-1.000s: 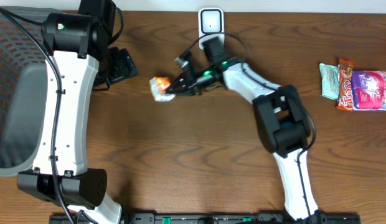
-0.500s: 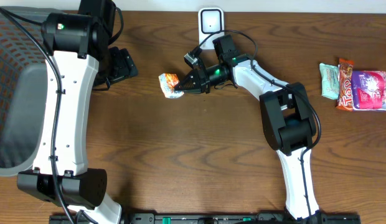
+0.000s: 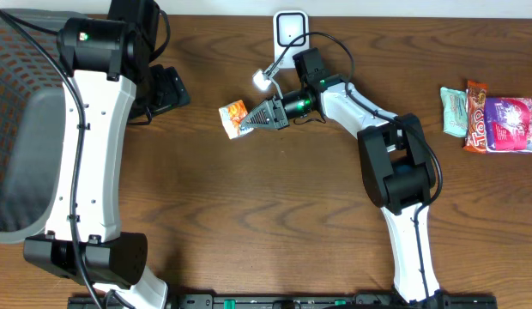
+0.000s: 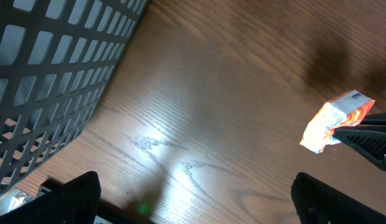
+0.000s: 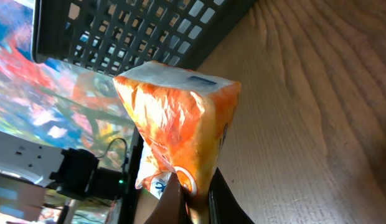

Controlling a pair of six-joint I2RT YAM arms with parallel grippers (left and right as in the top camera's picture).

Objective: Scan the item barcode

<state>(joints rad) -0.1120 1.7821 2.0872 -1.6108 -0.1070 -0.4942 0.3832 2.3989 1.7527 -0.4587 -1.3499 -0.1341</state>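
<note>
The item, an orange-and-white snack packet [image 3: 233,119], hangs just above the wood table left of centre, and my right gripper [image 3: 252,119] is shut on its right end. The right wrist view shows the packet [image 5: 180,118] pinched at its lower seam by that gripper [image 5: 196,200]. A white barcode scanner [image 3: 290,30] stands at the table's back edge, up and right of the packet. My left gripper [image 3: 167,90] hovers open and holding nothing to the packet's left. In the left wrist view the packet [image 4: 335,120] is at the right, with the left gripper [image 4: 196,205] wide open.
A dark mesh basket [image 3: 17,103] fills the left side of the table; its wall also shows in the wrist views [image 4: 50,74] [image 5: 149,31]. Three more snack packets [image 3: 489,116] lie together at the far right.
My right gripper has carried the packet a little to the right and rolled its wrist, turning the packet. The left arm has not moved.
</note>
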